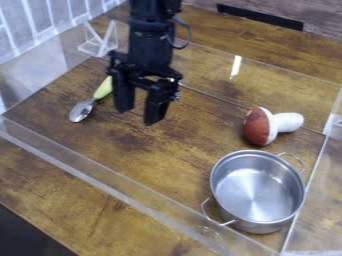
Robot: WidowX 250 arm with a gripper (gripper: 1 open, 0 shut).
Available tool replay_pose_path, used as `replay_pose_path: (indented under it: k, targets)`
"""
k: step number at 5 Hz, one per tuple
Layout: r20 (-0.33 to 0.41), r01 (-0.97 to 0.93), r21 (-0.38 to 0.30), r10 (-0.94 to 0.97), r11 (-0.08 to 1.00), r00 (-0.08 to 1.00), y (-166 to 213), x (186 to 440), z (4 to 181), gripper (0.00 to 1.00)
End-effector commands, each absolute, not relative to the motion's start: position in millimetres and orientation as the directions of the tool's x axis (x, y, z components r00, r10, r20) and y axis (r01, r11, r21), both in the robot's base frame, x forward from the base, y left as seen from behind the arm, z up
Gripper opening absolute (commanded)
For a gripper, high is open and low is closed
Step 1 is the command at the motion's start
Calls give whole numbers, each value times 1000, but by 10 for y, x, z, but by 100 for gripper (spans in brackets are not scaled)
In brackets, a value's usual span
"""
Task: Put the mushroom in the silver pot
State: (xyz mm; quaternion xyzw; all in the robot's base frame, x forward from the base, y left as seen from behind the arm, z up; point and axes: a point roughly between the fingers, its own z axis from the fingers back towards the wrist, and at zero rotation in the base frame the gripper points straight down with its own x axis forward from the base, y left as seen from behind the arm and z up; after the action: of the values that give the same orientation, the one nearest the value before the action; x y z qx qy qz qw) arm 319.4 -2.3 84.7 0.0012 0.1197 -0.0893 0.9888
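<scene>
The mushroom lies on its side at the right of the wooden table, reddish-brown cap to the left and white stem pointing right. Just in front of it stands the silver pot, empty and shiny, with a loop handle at its near left. My gripper hangs over the table's left-middle, well left of the mushroom and up-left of the pot. Its dark fingers point down and stand apart, open, with nothing between them.
A spoon with a yellow-green handle lies left of the gripper. A clear plastic wall edges the table's front and right sides. White bars stand at the far left.
</scene>
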Motion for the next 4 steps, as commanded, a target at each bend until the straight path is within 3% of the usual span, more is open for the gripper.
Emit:
replay_pose_path:
  k: [1,3,4]
  targets:
    - [-149,308,-1,-304,951,941,-305,3315,1058,100]
    - [-102,505,34,-499,863,860,-751,3414,1123,100]
    - [-85,622,47,-617,782,782,-855,3534,1029,100]
